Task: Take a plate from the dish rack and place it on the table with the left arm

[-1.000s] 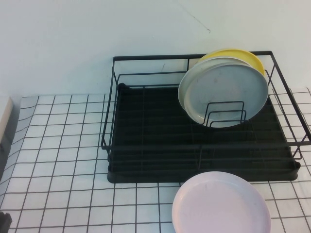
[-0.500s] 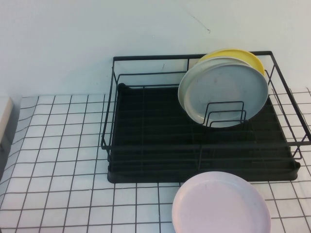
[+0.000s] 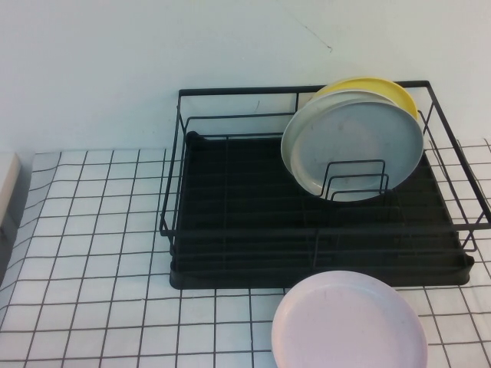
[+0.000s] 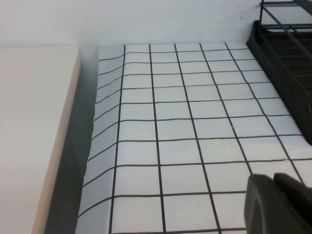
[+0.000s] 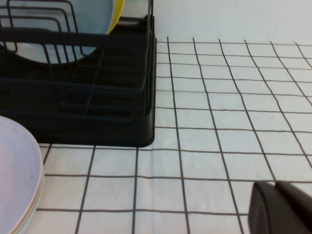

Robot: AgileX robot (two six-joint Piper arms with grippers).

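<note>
Lying flat at the near edge of the table (image 3: 92, 253), just in front of the dish rack's near right corner, the plate (image 3: 349, 320) is resting on the gridded surface with its pale pink-lilac face up. From the right wrist view it is looking as though it may be sitting on another pale plate beneath it, though I cannot be sure.

Neither arm is showing from above. The left gripper (image 4: 279, 204) is hanging low over the table's left part, close to the bare grid, with its fingers clenched together and nothing between them; the rack's left end is sitting off to one side of it. The right gripper (image 5: 282, 206) is hovering low over the table beyond the rack's right end, and its fingers are closed with nothing between them.

Judging by this, the placing is looking finished, and the step in hand is simply parking the left arm. Doing that well is meaning keeping the gripper clear of the rack's wires and well away from the plate's rim, so nothing is getting nudged toward the table's edge.

Farther back, the dish rack (image 3: 230, 230) is standing against the table's far edge, holding a grey plate (image 3: 353, 142) upright in its right-hand dividers, with a yellow plate (image 3: 383, 88) leaning just behind it.
</note>
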